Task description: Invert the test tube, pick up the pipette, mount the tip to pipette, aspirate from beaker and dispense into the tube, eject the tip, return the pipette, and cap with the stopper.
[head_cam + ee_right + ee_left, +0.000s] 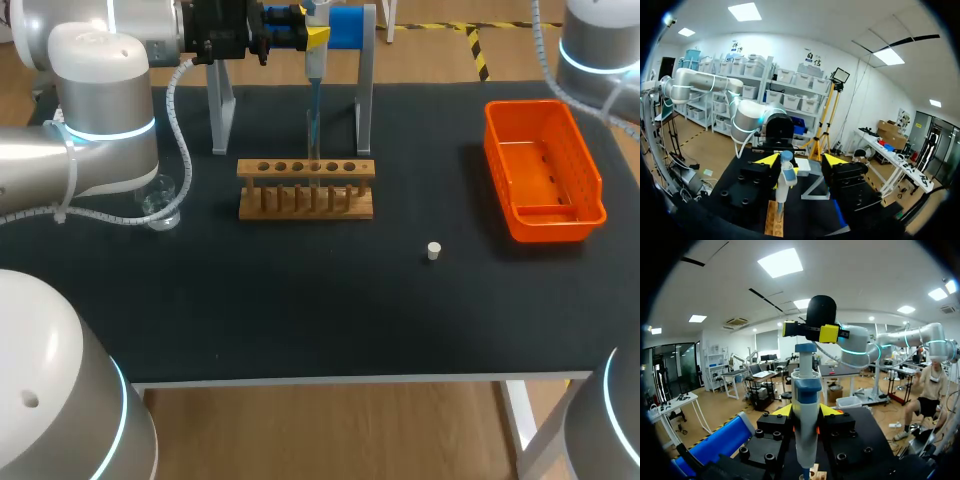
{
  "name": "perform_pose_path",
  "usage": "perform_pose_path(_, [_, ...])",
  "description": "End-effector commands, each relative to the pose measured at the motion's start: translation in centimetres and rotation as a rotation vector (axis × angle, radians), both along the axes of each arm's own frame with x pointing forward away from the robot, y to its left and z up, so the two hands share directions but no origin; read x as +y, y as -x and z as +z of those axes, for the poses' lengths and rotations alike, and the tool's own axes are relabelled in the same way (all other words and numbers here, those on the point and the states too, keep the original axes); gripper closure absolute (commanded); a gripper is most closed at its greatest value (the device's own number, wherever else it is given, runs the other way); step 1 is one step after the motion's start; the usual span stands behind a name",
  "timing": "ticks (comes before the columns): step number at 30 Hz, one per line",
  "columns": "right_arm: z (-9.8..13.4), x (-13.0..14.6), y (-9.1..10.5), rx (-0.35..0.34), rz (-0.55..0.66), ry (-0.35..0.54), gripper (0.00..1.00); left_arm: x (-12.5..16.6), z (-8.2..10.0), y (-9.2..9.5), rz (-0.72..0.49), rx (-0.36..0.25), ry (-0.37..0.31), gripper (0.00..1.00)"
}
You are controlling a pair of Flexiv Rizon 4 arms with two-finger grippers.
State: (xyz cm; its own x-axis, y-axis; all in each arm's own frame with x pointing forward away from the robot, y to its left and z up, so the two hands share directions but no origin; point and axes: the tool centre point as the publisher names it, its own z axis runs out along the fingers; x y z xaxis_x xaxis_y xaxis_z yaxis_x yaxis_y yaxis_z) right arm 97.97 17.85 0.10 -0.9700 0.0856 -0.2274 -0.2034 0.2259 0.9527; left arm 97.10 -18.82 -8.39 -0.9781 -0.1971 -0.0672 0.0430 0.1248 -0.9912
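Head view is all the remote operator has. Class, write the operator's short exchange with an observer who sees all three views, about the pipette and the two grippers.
Operator: Is the left gripper truly clamped on the pipette?
Observer: Yes. In the left wrist view, one yellow tip sits against each side of its body.
Operator: The right gripper is outside my picture. Is it open or shut?
Observer: Open. In the right wrist view its yellow tips stand wide apart, and the pipette is ahead of them, not touching either.
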Motion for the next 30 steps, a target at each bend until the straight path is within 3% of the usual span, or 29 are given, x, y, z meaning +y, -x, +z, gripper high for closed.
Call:
perform_pose_path(1, [0.0, 0.8, -0.1, 0.011, -0.004, -0.015, 1.00, -0.1, 0.0, 0.0, 0.001, 0.000, -0.001, 1.00])
perform_pose_path(18, [-0.3, 2.6, 0.7, 0.107, 0.044, -0.165, 1.00, -0.1, 0.0, 0.0, 0.001, 0.000, -0.001, 1.00])
perform_pose_path(30, [0.3, 4.6, 0.7, 0.167, 0.090, -0.208, 1.00, -0.1, 0.0, 0.0, 0.001, 0.000, -0.001, 1.00])
